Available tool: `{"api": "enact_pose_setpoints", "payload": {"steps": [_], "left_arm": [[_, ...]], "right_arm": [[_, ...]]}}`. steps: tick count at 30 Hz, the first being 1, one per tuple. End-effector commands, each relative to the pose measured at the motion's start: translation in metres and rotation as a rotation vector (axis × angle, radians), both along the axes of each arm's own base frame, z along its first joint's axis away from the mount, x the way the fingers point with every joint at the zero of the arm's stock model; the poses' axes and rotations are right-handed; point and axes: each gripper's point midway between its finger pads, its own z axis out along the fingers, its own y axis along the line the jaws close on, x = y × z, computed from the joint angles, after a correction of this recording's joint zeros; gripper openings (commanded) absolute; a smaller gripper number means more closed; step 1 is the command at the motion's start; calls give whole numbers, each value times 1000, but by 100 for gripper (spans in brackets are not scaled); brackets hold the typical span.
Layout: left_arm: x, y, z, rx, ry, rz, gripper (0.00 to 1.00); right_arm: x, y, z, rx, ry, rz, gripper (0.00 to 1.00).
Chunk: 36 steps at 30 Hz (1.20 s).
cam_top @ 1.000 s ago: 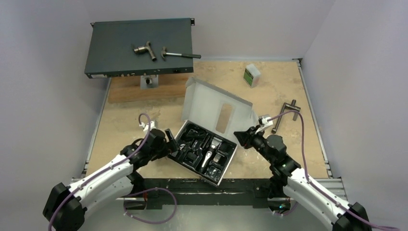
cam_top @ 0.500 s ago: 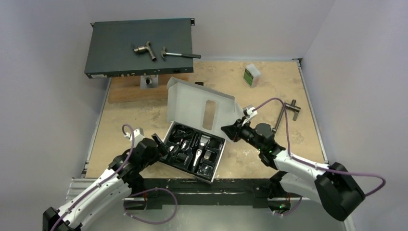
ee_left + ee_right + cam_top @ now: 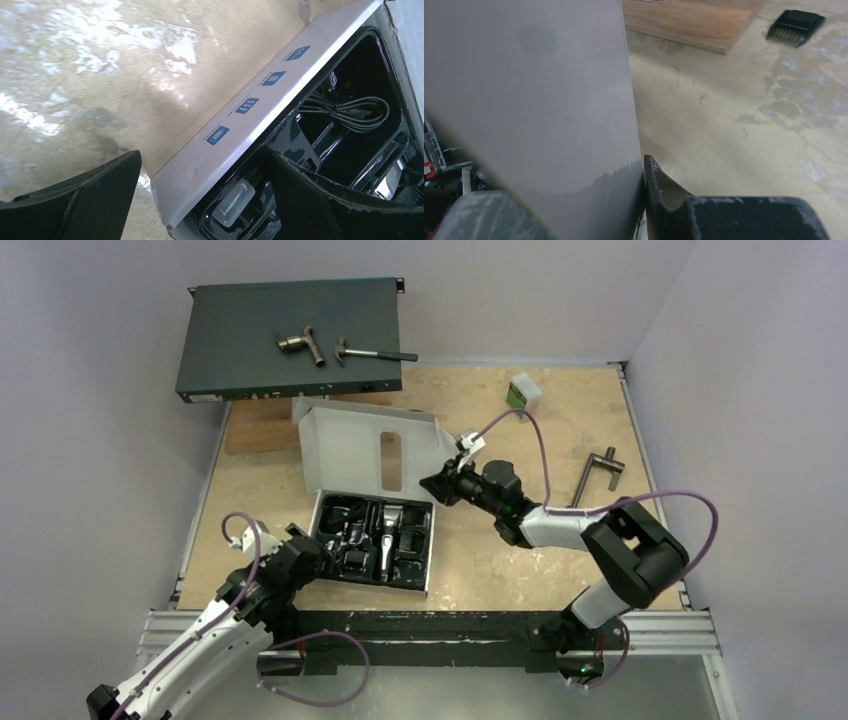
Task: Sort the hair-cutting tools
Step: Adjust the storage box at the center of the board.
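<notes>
Hair-cutting tools: overhead, I log them nested in the open box near 6 o'clock on the table, lid upright at its 12 o'clock side. Left claw at the box's 8 o'clock corner; right claw at the lid's 3 o'clock edge. Left wrist: claw wide, straddling the box wall. Right wrist: claw clamped on the lid; one comb attachment loose on the table at 1 o'clock.

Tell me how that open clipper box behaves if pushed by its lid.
The lid looks like thin card, so it probably flexes at the hinge. The box is low and wide, likely sliding rather than tipping. Clipper pieces sit in moulded slots, so should stay put.
</notes>
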Motion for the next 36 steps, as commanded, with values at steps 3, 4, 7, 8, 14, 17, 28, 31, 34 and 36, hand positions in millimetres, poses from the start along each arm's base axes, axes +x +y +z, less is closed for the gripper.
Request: {"api": "enact_pose_setpoints", "payload": {"steps": [3, 4, 7, 8, 14, 17, 28, 31, 34, 36], "left_arm": [[-18, 15, 4, -60, 9, 118, 100], [-19, 18, 4, -70, 0, 134, 100], [-22, 24, 6, -92, -26, 169, 100], [-24, 26, 7, -95, -30, 177, 100], [-25, 29, 15, -103, -57, 167, 100], [-24, 28, 18, -82, -50, 148, 100], [-27, 26, 29, -64, -48, 88, 100], [-28, 25, 33, -51, -47, 58, 100], [-27, 23, 35, -38, -36, 28, 100], [-26, 20, 40, -37, -34, 8, 100]], "right_arm": [[-5, 68, 40, 137, -58, 204, 0], [-3, 73, 40, 136, -58, 214, 0], [2, 88, 35, 119, -45, 243, 4], [4, 91, 33, 108, -39, 251, 9], [13, 82, 31, 48, -25, 179, 39], [13, 72, 32, 24, -9, 137, 50], [9, 24, 39, -53, 37, -43, 72], [6, 7, 45, -56, 44, -91, 76], [1, -9, 53, -49, 43, -136, 76], [-3, -19, 57, -42, 43, -160, 76]]}}
